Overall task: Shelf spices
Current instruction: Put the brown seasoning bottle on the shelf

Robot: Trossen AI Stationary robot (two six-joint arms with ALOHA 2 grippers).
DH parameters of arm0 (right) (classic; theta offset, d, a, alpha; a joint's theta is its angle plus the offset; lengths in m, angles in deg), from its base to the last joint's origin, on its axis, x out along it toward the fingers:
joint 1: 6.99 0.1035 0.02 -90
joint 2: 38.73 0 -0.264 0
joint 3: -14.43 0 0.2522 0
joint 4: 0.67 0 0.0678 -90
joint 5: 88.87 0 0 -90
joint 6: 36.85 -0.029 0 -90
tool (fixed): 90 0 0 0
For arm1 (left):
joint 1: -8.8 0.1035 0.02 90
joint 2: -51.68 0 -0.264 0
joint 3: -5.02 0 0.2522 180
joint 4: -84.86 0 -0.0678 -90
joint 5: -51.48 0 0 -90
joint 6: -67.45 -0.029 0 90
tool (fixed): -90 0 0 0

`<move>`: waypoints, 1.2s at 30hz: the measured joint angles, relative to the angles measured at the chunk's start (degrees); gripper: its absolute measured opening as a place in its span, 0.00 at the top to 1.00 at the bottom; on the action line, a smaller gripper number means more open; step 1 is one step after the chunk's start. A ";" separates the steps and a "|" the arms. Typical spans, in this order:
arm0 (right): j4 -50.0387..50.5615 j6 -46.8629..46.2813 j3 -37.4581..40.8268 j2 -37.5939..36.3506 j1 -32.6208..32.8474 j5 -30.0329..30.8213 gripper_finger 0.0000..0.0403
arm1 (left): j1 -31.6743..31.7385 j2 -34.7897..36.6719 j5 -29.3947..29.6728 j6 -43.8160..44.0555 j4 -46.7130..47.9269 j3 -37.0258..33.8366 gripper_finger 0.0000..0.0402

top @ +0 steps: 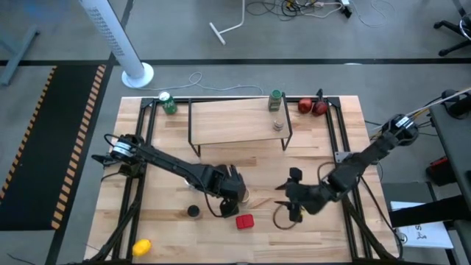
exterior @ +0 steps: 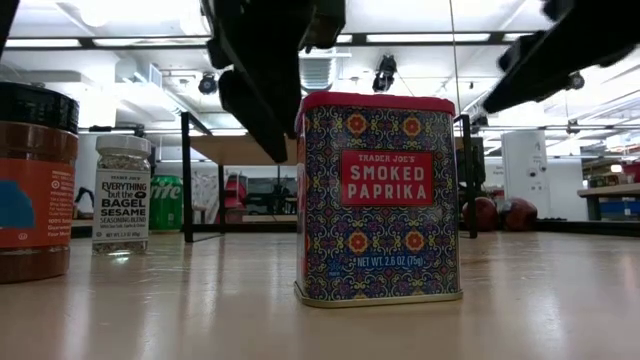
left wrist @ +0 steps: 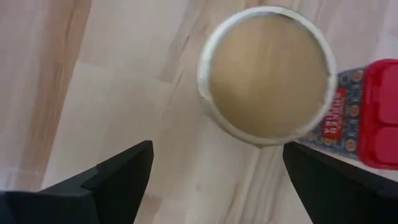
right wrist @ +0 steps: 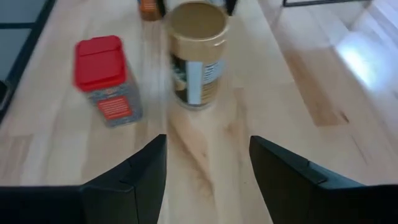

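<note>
A tan round-lidded tub [left wrist: 267, 74] stands upright on the table beside the red square tin [top: 244, 221]. My left gripper [left wrist: 217, 168] hangs open above the tub, pointing down, touching nothing. In the high view the left gripper [top: 232, 197] covers the tub. My right gripper [right wrist: 208, 162] is open and faces the tub [right wrist: 198, 53] and the tin [right wrist: 106, 78] from the table's right. The shelf [top: 228, 121] stands at the far side; on its top are a green-capped jar [top: 275, 101] and a small clear jar [top: 277, 124]. A dark-capped brown jar [top: 193, 211] stands left of the tin.
A green can [top: 168, 103] stands at the far left and two red fruits [top: 313, 107] at the far right. A yellow object [top: 141, 246] lies near the front left corner. A sesame seasoning jar [exterior: 123, 195] stands behind the brown jar [exterior: 35, 180].
</note>
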 joint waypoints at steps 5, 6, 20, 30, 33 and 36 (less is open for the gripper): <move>-4.43 5.80 -0.13 0.29 -5.80 -6.06 0.46 | -1.66 0.00 0.04 0.68 0.08 0.00 0.14; -6.15 6.87 -0.13 0.80 -6.58 -6.98 0.45 | -2.06 0.00 0.30 0.68 0.09 0.00 0.14; -12.55 12.70 -4.74 16.98 -12.74 -14.92 0.33 | -3.91 0.00 8.13 0.85 -1.66 -0.61 0.19; -12.18 16.18 -10.59 22.16 -14.47 -10.29 0.39 | -3.91 0.04 8.96 0.92 -3.29 -1.30 0.21; -12.05 16.95 -11.28 21.91 -14.86 -8.63 0.43 | -3.91 0.04 8.96 0.91 -3.23 -1.36 0.21; -12.29 17.16 -11.95 21.64 -15.20 -8.43 0.45 | -3.91 0.04 8.96 0.90 -3.26 -1.40 0.22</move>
